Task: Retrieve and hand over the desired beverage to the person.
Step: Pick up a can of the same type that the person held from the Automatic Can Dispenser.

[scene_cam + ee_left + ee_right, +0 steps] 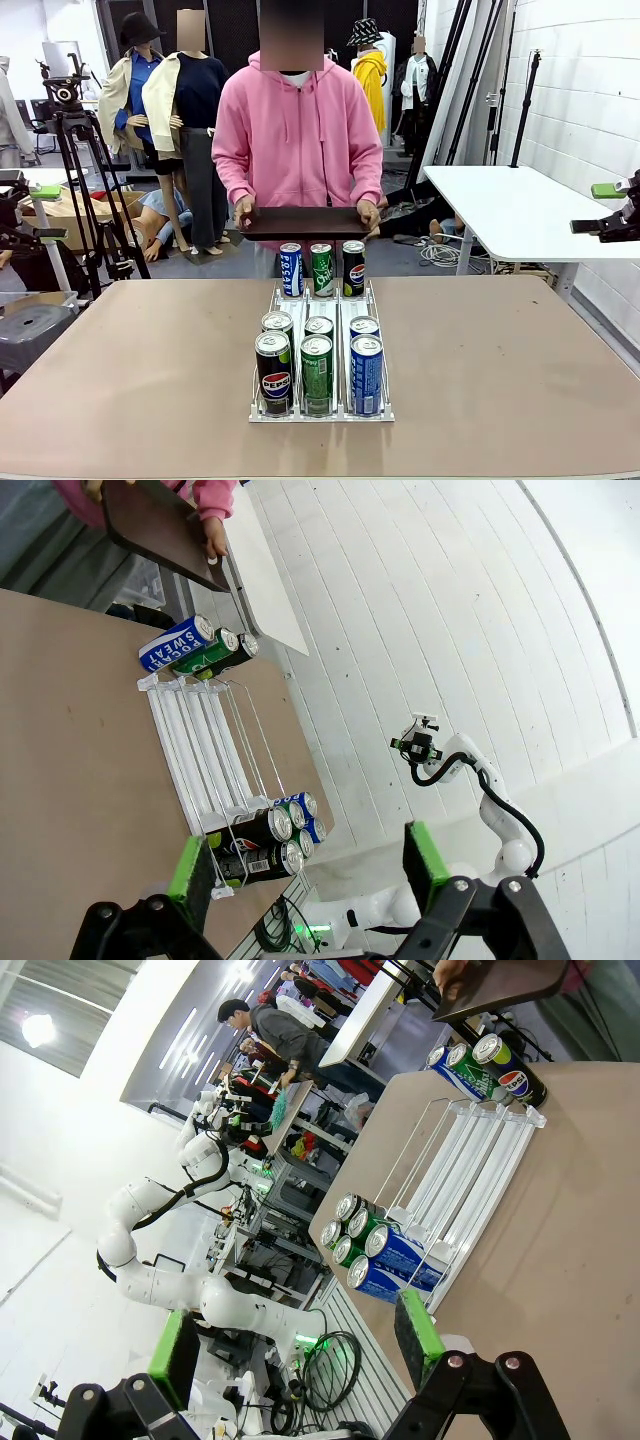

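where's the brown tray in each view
Front: tray at centre, in the upper half.
Left wrist: tray in the top left corner.
Right wrist: tray at the top edge, right of centre.
Shared landmark: the white rack; the tray sits just past its far end.

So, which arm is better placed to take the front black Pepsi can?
Left, probably: the Pepsi stands in the rack's left lane, nearest the open left hand; the right hand is open too.
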Motion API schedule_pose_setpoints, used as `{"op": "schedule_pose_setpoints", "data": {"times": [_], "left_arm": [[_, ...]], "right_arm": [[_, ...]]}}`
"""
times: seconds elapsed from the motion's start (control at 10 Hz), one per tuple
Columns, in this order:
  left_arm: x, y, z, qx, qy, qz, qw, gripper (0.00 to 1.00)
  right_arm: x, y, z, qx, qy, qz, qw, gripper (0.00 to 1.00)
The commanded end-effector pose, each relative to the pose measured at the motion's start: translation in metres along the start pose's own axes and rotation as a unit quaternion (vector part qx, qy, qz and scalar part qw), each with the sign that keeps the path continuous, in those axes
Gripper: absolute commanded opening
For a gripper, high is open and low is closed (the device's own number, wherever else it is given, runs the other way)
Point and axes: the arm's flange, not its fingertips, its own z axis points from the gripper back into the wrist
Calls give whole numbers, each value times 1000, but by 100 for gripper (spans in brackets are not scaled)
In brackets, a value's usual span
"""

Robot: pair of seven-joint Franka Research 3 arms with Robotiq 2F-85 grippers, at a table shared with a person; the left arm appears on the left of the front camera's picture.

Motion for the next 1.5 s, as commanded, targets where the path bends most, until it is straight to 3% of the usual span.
{"op": "schedule_pose_setpoints", "data": {"times": [0.0, 0.6, 1.0, 1.4], "left_arm": [[-3, 0, 1, -3, 1, 0, 1000, 100], [-3, 0, 1, -3, 1, 0, 1000, 100], [-3, 0, 1, -3, 1, 0, 1000, 100], [-3, 0, 1, -3, 1, 0, 1000, 100]], "right_arm": [[-2, 0, 0, 7, -1, -4, 1000, 100], [0, 0, 0, 0, 0, 0, 1000, 100], [-4, 28, -76, -38, 107, 22, 993, 100], [5, 73, -172, -112, 227, 55, 966, 100]]}}
